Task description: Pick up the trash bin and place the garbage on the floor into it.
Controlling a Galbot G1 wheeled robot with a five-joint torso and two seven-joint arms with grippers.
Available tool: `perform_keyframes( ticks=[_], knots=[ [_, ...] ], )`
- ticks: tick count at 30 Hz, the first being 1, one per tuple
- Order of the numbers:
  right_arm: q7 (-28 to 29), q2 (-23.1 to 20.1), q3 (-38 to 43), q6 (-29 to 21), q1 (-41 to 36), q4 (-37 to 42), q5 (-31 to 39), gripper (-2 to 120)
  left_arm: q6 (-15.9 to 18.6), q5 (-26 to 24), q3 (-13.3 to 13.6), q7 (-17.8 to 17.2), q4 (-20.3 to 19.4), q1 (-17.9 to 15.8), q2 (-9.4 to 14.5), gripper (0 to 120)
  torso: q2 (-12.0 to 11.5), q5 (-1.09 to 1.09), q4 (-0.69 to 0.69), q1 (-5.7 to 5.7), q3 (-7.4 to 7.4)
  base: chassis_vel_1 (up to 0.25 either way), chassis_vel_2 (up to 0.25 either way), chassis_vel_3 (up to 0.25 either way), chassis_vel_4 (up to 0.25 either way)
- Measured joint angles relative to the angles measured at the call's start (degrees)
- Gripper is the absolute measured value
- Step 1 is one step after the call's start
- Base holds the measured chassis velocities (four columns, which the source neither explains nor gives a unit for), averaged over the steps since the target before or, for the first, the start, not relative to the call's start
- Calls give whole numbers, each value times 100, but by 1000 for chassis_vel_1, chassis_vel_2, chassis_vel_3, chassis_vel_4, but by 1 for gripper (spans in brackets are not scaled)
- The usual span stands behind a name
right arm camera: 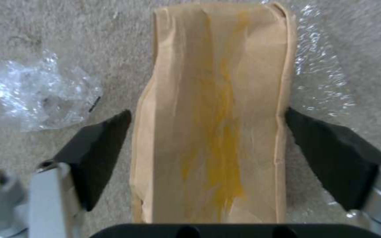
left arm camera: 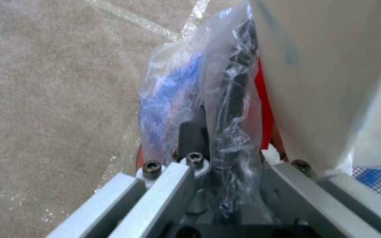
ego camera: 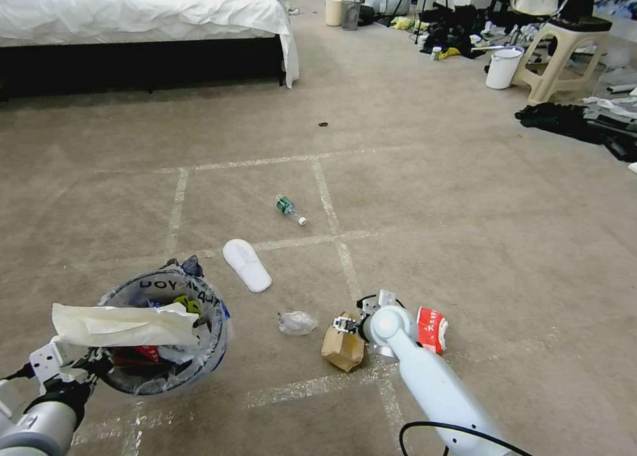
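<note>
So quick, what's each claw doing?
Left gripper: shut on the round plastic-lined trash bin.
Right gripper: open, fingers around the tan paper bag.

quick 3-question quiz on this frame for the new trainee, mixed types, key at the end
1. True or false: the right tool is shut on the paper bag.
2. Which item lies farthest from the robot? A) slipper sole B) bottle C) red wrapper
3. What does the left tool hold, and by which part?

Key
1. False. Its fingers stand on either side of the bag, open, with carpet showing in the gaps.
2. B.
3. The trash bin, clamped at its rim through the plastic liner.
</note>
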Motion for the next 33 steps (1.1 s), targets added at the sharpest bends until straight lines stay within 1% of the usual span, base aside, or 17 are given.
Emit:
perform_keyframes(
  ticks=[2,3,5,9,11,12,14,17,19,23,24,26,28,29,30,31,33],
  knots=[
    [-53,35,-26,23,1,-68,-92,76,-3,8,5,0,12,-8,-3,1,0,0,0,0,0,0,0,0,0],
    [-53,35,-26,23,1,-68,-92,76,-3,8,5,0,12,-8,-3,1,0,0,0,0,0,0,0,0,0],
    [-128,56,-50,99,-14,-155,-228,64,-6,9,-3,0,12,-3,4,1,0,0,0,0,0,0,0,0,0],
    [-181,57,-53,150,-52,-171,-322,55,-6,9,-7,0,3,1,9,1,0,1,0,0,0,0,0,0,0],
    [-207,36,-49,193,-119,-144,-389,43,-8,9,-3,0,3,-10,7,1,0,1,0,0,0,0,0,0,0],
    [-207,36,-49,193,-119,-144,-389,43,-8,9,-3,0,3,-10,7,1,0,1,0,0,0,0,0,0,0],
    [-226,0,-38,234,-170,-98,-450,33,-11,10,10,-1,3,-12,-1,1,0,1,0,0,0,0,0,0,0],
    [-240,-21,-34,280,-198,-79,-490,29,-13,12,14,0,3,-13,-3,1,0,1,0,0,0,0,0,0,0],
    [-311,-74,-27,438,-269,-31,-622,14,-16,13,17,-1,-7,-9,-3,1,0,1,0,0,0,0,0,0,0],
    [-351,-130,6,556,-333,75,-708,5,-16,-3,12,-4,-38,2,6,1,0,2,0,0,0,0,0,0,0],
    [-394,-210,44,629,-374,220,-745,0,-16,-17,0,-7,-55,13,14,1,0,1,0,0,0,0,0,0,0],
    [-467,-314,71,743,-417,446,-772,0,-15,-32,-12,-10,-76,26,23,1,0,1,-1,0,0,0,0,0,0],
    [-617,-597,89,951,-469,1098,-696,0,-2,-63,-22,-15,-129,47,35,1,0,2,-2,0,0,0,0,0,0],
    [-617,-597,89,951,-469,1098,-696,0,-2,-63,-22,-15,-129,47,35,1,0,2,-2,0,0,0,0,0,0],
    [-728,-748,89,1048,-462,1535,-625,0,10,-72,-20,-16,-156,50,37,1,0,1,-1,0,-1,0,0,0,0],
    [-728,-748,89,1048,-462,1535,-625,0,10,-72,-20,-16,-156,50,37,1,0,1,-1,0,-1,0,0,0,0],
    [-1251,-1232,-75,1654,-274,2541,-570,0,30,-74,7,-25,-203,50,34,1,0,3,-1,0,0,0,0,0,0]
  ],
)
